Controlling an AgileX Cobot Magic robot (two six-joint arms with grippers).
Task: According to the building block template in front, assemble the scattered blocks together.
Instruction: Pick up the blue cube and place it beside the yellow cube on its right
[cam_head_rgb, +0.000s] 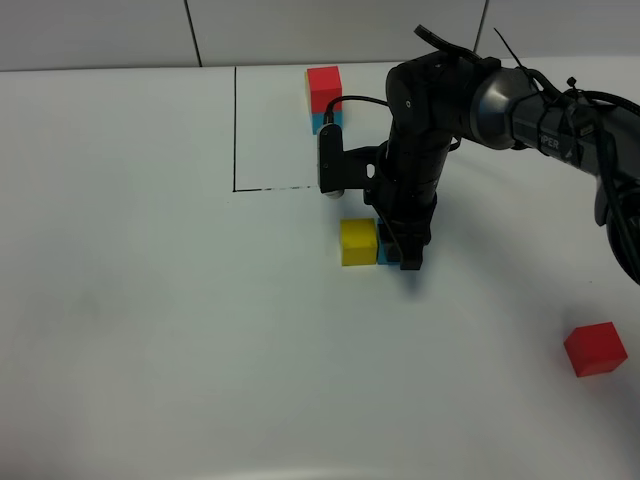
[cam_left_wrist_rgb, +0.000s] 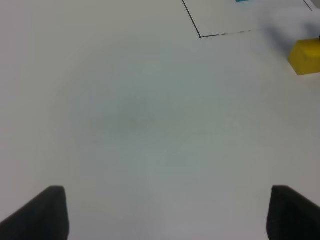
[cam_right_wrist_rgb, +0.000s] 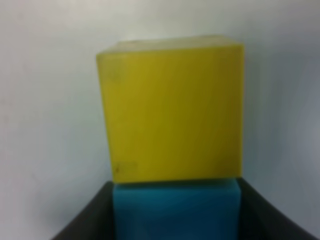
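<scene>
A yellow block (cam_head_rgb: 358, 241) sits on the white table with a blue block (cam_head_rgb: 384, 250) touching its right side. My right gripper (cam_head_rgb: 400, 256) reaches down over the blue block, which it mostly hides. In the right wrist view the blue block (cam_right_wrist_rgb: 175, 210) fills the gap between the two dark fingers (cam_right_wrist_rgb: 85, 220) and presses against the yellow block (cam_right_wrist_rgb: 172, 107). The template (cam_head_rgb: 324, 98), a red block on a blue one, stands at the back. A loose red block (cam_head_rgb: 595, 349) lies at the far right. My left gripper (cam_left_wrist_rgb: 162, 215) is open over bare table.
A black outline (cam_head_rgb: 234, 130) marks a square around the template at the back. The right arm and its cable (cam_head_rgb: 520, 105) stretch from the right edge to the middle. The left wrist view shows the yellow block (cam_left_wrist_rgb: 305, 56) far off.
</scene>
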